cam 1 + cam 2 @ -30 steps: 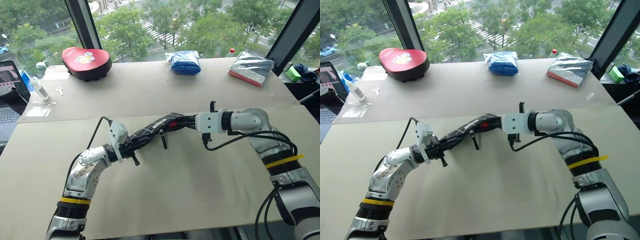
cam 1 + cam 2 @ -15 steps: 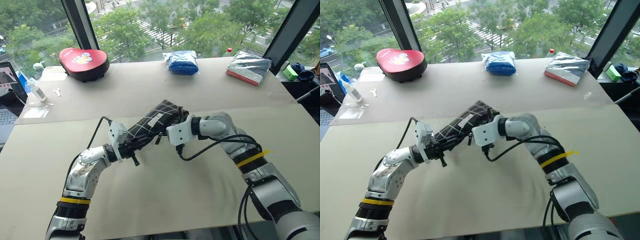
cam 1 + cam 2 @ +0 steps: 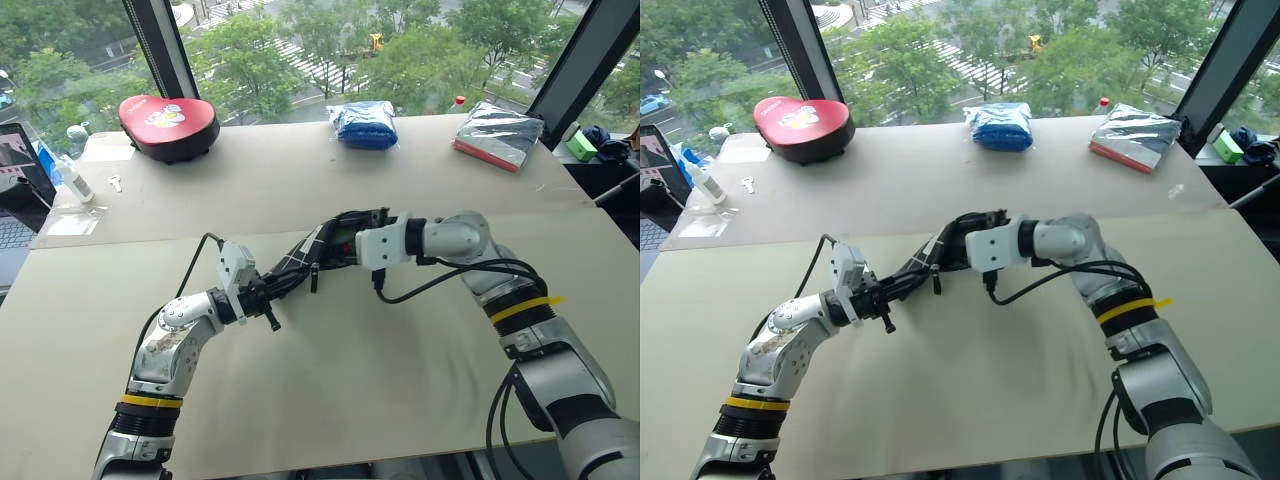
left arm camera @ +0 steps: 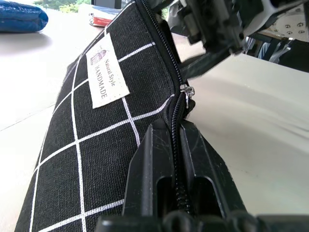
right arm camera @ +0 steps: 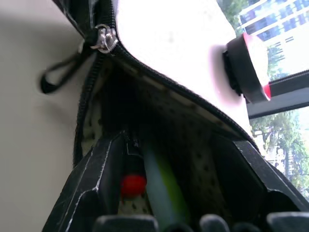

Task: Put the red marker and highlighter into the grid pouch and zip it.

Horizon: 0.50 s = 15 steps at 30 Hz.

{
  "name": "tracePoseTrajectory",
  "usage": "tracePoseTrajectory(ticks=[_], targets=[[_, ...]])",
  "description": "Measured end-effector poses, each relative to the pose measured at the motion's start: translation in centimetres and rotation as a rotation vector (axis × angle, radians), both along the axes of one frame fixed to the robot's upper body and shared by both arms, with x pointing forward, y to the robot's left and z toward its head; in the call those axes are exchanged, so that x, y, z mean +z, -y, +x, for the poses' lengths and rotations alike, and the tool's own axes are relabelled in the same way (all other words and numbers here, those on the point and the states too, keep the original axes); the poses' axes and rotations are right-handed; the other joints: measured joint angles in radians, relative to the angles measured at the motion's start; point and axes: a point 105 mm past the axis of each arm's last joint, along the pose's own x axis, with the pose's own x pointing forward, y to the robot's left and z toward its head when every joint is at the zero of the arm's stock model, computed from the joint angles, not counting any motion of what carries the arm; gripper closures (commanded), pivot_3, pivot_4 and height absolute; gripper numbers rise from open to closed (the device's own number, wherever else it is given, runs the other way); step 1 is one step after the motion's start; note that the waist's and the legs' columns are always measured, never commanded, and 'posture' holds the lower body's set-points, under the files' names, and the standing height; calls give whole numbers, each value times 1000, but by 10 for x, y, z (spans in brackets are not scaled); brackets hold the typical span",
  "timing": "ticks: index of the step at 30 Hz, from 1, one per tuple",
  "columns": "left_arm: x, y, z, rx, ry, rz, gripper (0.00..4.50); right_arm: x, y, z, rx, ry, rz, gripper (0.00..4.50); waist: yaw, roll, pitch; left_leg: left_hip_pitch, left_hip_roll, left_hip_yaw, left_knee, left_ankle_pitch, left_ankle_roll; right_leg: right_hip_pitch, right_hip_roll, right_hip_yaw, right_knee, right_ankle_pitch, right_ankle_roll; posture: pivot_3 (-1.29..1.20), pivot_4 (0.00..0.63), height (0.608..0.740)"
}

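Observation:
The grid pouch (image 3: pixel 298 266) hangs above the table between my two grippers, black with white lines and a white label (image 4: pixel 106 72). My left gripper (image 3: pixel 263 298) is shut on its zipper edge at the near end; its fingers (image 4: pixel 159 164) pinch the seam just behind the zipper slider (image 4: pixel 187 92). My right gripper (image 3: pixel 347 240) stands open at the pouch's far, unzipped end. Inside the mouth lie the red marker (image 5: pixel 133 184) and the light-green highlighter (image 5: pixel 161 193), between the spread fingers (image 5: pixel 91 193). The slider's cord pull (image 5: pixel 63 72) dangles beside the opening.
Along the far table edge are a red heart-shaped case (image 3: pixel 172 120), a blue bag (image 3: pixel 366 122) and a silver packet (image 3: pixel 500 132). A laptop (image 3: pixel 15 190) and a small bottle (image 3: pixel 78 178) stand at the left. The near table (image 3: pixel 350 400) lies under the pouch.
My right gripper has shifted left along the pouch and its fingers have spread open. The pouch swung up midway and has dropped back. The left gripper kept its hold in place.

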Motion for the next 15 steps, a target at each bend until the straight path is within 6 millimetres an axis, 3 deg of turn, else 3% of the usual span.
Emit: tracePoseTrajectory(ticks=[3, 6, 10, 12, 15], targets=[[1, -1, 2, 17, 0, -6, 4500, 11, 18, -10, -25, -174, 74, 1431, 4, 0, 0, -1, 0, -1, 0, 0, 0, 0, 0, 0, -1, 0, 0, 0, 150, 740], [1, -3, 3, 26, -1, -3, 4500, 20, 45, -27, -95, -505, 211, 1431, 13, 0, 0, -2, 0, -1, 1, -1, 1, 0, -1, 0, -2, 0, 0, 0, 150, 740], [1, -3, 3, 25, 1, 0, 4500, 31, 47, -52, -59, -776, 346, 1431, 10, 0, 0, -1, 2, -1, 0, -1, 1, 0, -1, 0, -2, 0, 0, 0, 150, 740], [2, -3, 4, 25, 3, 1, 4500, 24, 43, -73, -16, -926, 397, 1431, 19, 0, 0, -1, 4, -2, 0, -1, 1, 1, 0, -1, -2, 0, -1, 0, 150, 740], [1, -4, 5, 29, -1, 3, 4500, -13, 28, -91, -55, -1106, 429, 1431, 22, 0, 0, -2, 3, 0, 0, -1, 1, 0, -1, 0, -2, 0, -1, 0, 150, 740]])
